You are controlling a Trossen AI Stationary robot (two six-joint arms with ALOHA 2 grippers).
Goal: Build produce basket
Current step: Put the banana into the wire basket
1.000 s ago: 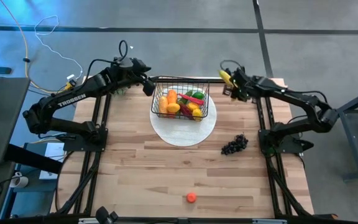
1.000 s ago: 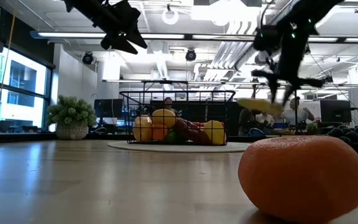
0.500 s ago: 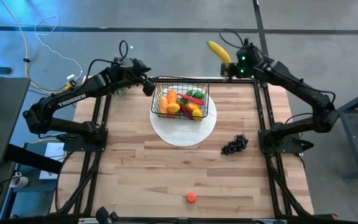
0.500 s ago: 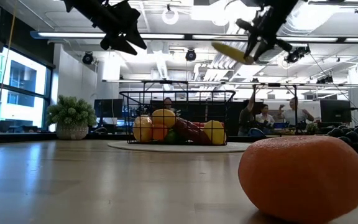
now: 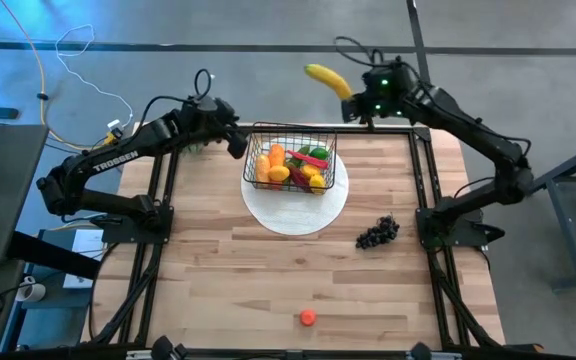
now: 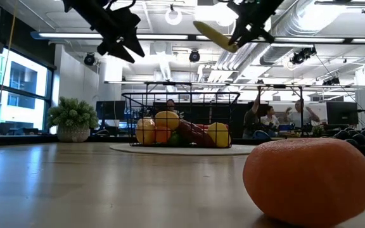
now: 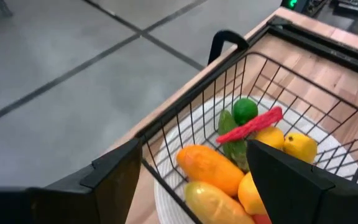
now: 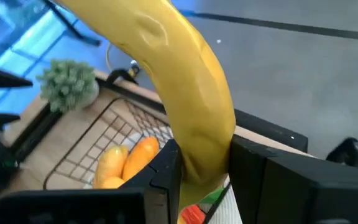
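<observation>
The black wire basket (image 5: 290, 158) stands on a round white plate (image 5: 298, 212) at the table's far middle. It holds several toy fruits and vegetables: orange, yellow, green and a red chilli (image 7: 248, 126). My right gripper (image 5: 354, 100) is high above the table's far edge, right of the basket, shut on a yellow banana (image 5: 326, 79). My left gripper (image 5: 238, 143) is open and hangs over the basket's far left corner; the low view shows this left gripper (image 6: 122, 44) well above the rim, touching nothing. My right gripper pinches the banana between its two fingers near one end (image 8: 201, 134). The fingers lie across the banana and slant down toward the basket. The rest of the banana (image 6: 213, 35) sticks out beyond the fingertips toward the table's left, lifted clear above the basket.
Dark grapes (image 5: 376, 232) lie on the table right of the plate. A small orange fruit (image 5: 308, 317) sits near the front edge, close in the low view (image 6: 308, 180). A potted plant (image 6: 73, 117) stands at the table's far left, and people show in the room behind.
My right gripper has risen from the table's far right edge with the banana, rolled its wrist and gone left toward the basket. The banana, which hung low beside the basket, is now high above it, its free end pointing left.
</observation>
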